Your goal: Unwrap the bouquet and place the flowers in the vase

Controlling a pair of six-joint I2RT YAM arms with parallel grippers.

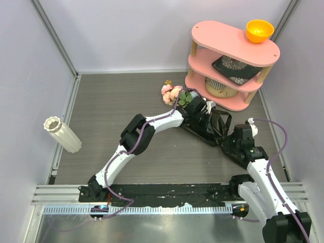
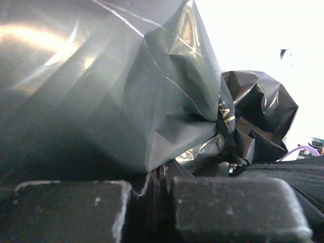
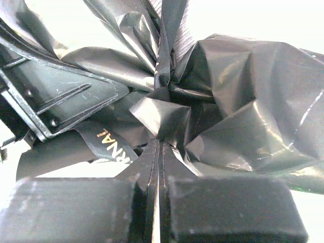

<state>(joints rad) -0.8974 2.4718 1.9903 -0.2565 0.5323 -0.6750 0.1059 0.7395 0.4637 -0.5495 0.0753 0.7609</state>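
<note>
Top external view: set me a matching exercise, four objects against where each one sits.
1 orange bowl
2 black floral-patterned plate
3 cream ribbed cylindrical vase
4 pink-flower bouquet in black paper

A left side of grey table
B middle tier of pink rack
C table, right of centre
D rack's top tier

Pairs: 1-D, 2-B, 3-A, 4-C

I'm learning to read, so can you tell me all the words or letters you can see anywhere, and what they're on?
"RNAL": gold letters on the black ribbon of the bouquet, in the right wrist view. It is only part of a word; the rest is hidden by a fold.
Gold marks on the ribbon in the left wrist view: too small and crumpled to read.
Top view: nothing readable.
</note>
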